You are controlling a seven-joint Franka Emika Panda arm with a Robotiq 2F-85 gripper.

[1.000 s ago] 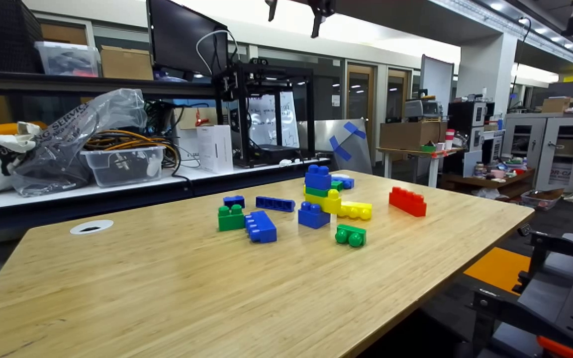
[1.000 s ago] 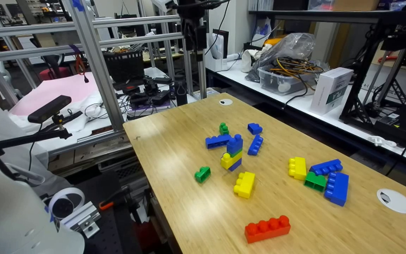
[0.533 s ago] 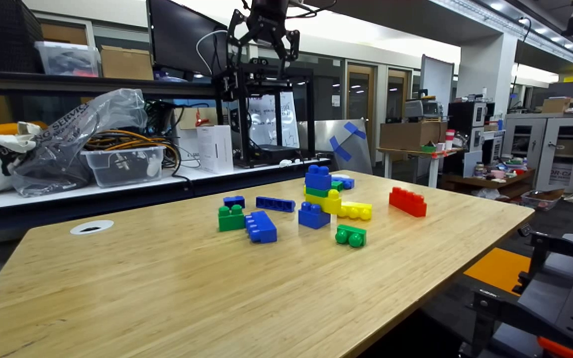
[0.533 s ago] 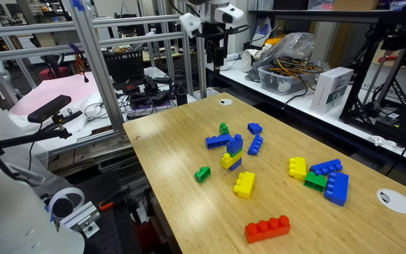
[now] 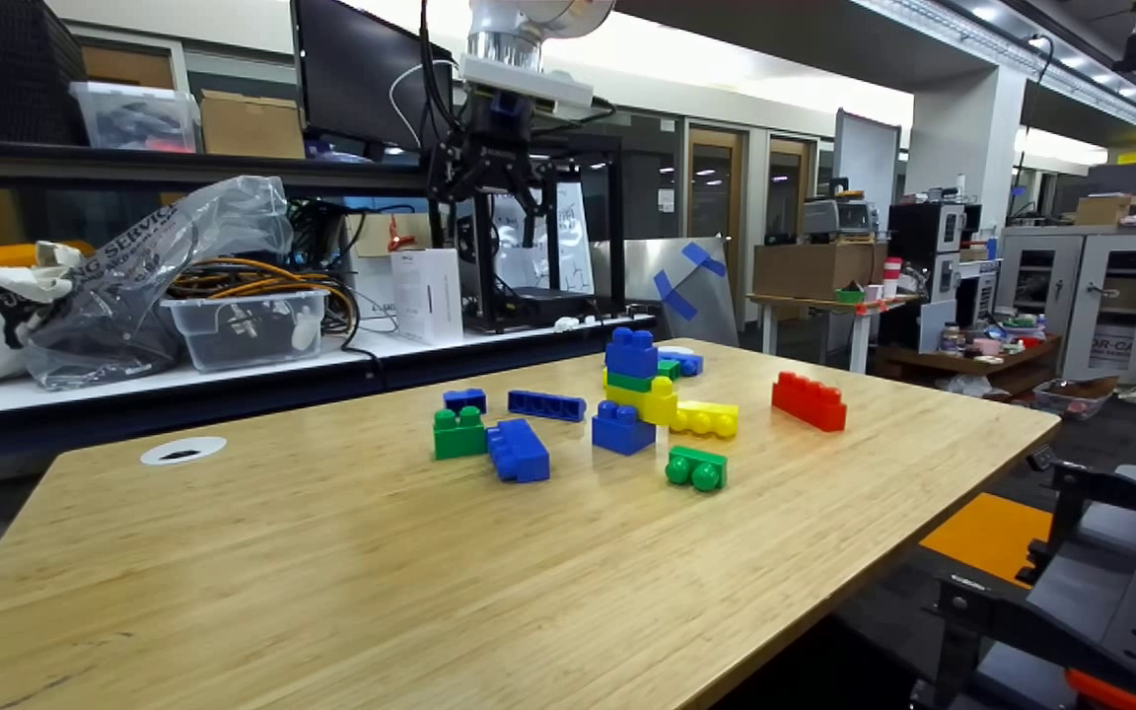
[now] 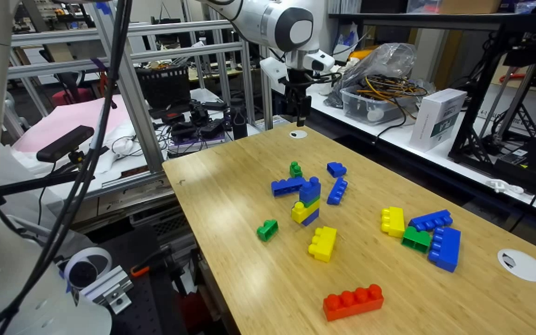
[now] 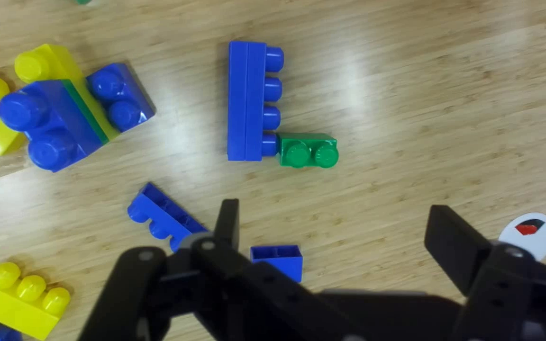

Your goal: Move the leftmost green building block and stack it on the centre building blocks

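The claw (image 7: 335, 214) hangs above the desk (image 5: 331, 572), its fingers spread apart, gripping nothing. The leftmost green block (image 5: 459, 435) stands studs up, the green one nearest the corner with a white disc (image 5: 183, 451), touching or nearly touching the end stud of a long blue brick (image 7: 255, 100). I worry a descending finger could snag that brick and skew both. Further from that corner, the centre tower (image 6: 310, 199) looks staggered; an off-centre push could tip it.
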